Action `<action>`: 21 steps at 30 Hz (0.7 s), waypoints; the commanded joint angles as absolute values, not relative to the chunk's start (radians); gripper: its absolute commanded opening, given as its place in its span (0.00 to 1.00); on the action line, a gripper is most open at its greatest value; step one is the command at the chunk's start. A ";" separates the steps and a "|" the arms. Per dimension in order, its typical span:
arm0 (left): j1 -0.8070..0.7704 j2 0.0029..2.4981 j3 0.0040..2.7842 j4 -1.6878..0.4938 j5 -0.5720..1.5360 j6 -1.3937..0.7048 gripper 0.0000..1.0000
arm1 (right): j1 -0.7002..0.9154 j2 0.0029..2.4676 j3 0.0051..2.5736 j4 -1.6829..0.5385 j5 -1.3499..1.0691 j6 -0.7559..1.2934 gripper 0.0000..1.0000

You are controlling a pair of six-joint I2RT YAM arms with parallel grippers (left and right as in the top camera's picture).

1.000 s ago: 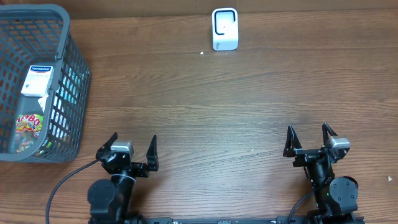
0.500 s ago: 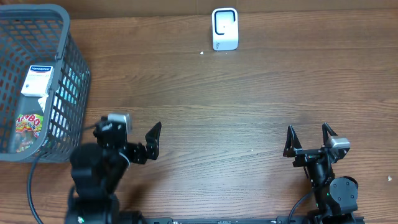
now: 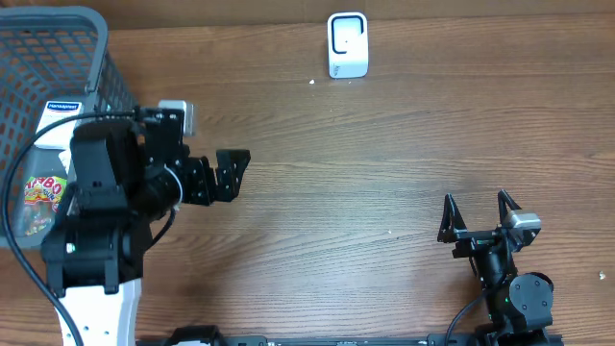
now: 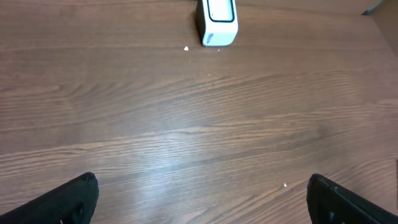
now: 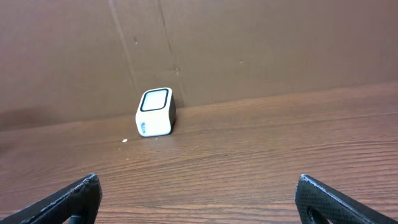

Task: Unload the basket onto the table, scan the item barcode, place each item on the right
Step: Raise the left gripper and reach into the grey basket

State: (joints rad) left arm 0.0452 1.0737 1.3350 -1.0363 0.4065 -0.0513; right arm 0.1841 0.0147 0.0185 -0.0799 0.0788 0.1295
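The white barcode scanner point(image 3: 347, 45) stands upright at the table's far edge, also seen in the left wrist view point(image 4: 217, 22) and in the right wrist view point(image 5: 155, 112). Items lie in the grey basket point(image 3: 113, 96) at the left: a white box point(image 3: 60, 120) and a colourful candy bag point(image 3: 43, 197). My left gripper point(image 3: 229, 175) hangs raised just right of the basket, open and empty, with bare wood between its fingers point(image 4: 202, 199). At the near right my right gripper point(image 3: 476, 207) is held above the table, open and empty point(image 5: 199, 190).
A small white crumb point(image 3: 312, 82) lies left of the scanner. A brown cardboard wall point(image 5: 249, 43) backs the table behind the scanner. The left arm's black cable point(image 3: 19, 192) loops over the basket.
My left arm has risen from the near edge and swung away from me, up beside the basket, gripper still open. The right arm has not moved.
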 commanded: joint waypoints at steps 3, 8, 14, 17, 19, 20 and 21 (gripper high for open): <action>0.039 1.134 1.362 -1.042 0.461 -0.046 1.00 | 0.188 0.005 0.008 -0.075 0.085 0.126 1.00; 0.040 1.257 1.576 -1.153 0.269 -0.161 0.98 | 0.188 0.005 0.008 -0.076 0.085 0.126 1.00; 0.064 1.501 2.084 -1.431 0.018 -0.242 1.00 | 0.188 0.005 0.008 -0.076 0.085 0.126 1.00; 0.118 1.608 2.322 -1.544 -0.039 -0.279 1.00 | 0.188 0.005 0.008 -0.076 0.085 0.126 1.00; 0.178 1.660 2.440 -1.590 -0.041 -0.304 1.00 | 0.188 0.005 0.008 -0.076 0.085 0.126 1.00; 0.207 1.674 2.472 -1.602 -0.041 -0.316 1.00 | 0.188 0.005 0.008 -0.076 0.085 0.126 1.00; 0.243 1.687 2.498 -1.613 -0.040 -0.323 1.00 | 0.188 0.005 0.008 -0.076 0.085 0.126 1.00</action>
